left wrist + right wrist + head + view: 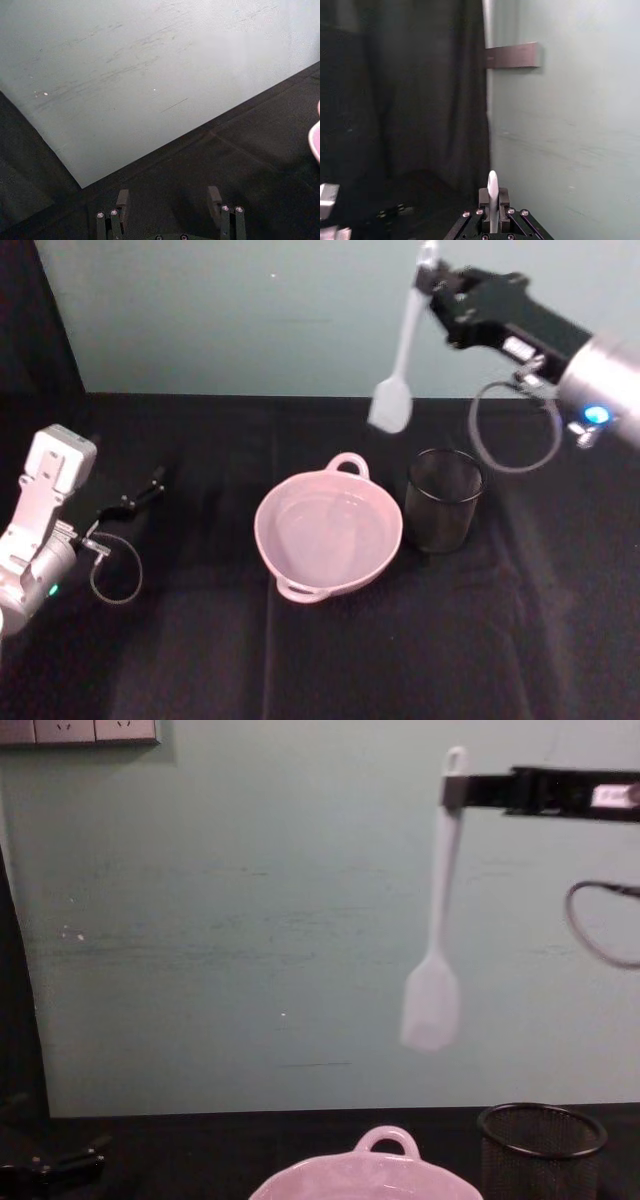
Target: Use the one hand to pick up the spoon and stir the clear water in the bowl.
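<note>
My right gripper (432, 282) is shut on the top of the white spoon (398, 370), high in the air behind the mesh cup. The spoon (437, 920) hangs straight down, its flat scoop well above the table and a little to the right of the bowl's centre. The right wrist view shows the spoon's handle tip (492, 197) pinched between the fingers. The pale pink bowl (290, 550) sits mid-table with clear water (328, 530) inside; its rim (300, 1178) and loop handle show in the chest view. My left gripper (170, 202) rests open low at the left, over the black cloth.
A black wire-mesh cup (443, 500) stands just right of the bowl, below the hanging spoon. A pale green wall (250, 920) closes the back of the table. A loose cable loop (515, 435) dangles under the right wrist.
</note>
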You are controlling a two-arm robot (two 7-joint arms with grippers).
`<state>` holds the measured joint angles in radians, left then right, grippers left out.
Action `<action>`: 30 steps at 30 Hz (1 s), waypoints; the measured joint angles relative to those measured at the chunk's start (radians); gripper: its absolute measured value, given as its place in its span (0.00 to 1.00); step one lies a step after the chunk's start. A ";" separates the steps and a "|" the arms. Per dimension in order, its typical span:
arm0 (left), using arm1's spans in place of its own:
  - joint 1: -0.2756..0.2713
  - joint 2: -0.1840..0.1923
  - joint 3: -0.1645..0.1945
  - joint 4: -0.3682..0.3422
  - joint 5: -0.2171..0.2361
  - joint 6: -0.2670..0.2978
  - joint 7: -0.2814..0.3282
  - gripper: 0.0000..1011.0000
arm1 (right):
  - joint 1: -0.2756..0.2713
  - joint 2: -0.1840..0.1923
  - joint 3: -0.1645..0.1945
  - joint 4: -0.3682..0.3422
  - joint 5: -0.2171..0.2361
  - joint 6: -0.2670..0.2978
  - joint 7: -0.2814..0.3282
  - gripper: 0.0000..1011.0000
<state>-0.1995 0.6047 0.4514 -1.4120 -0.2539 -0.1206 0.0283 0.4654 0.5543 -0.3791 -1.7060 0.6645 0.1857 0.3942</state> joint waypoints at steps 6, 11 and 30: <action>0.000 0.000 0.000 0.000 0.000 0.000 0.000 1.00 | 0.022 -0.038 -0.071 0.072 -0.040 -0.074 0.081 0.11; 0.000 0.000 0.000 0.000 0.000 0.000 0.000 1.00 | 0.018 -0.061 -0.105 0.126 -0.051 -0.126 0.138 0.11; 0.000 0.000 0.000 0.000 0.000 0.000 0.000 1.00 | -0.070 -0.075 -0.126 0.219 -0.108 -0.278 0.228 0.11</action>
<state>-0.1995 0.6047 0.4514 -1.4120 -0.2539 -0.1206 0.0283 0.3950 0.4789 -0.5053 -1.4871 0.5563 -0.0920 0.6221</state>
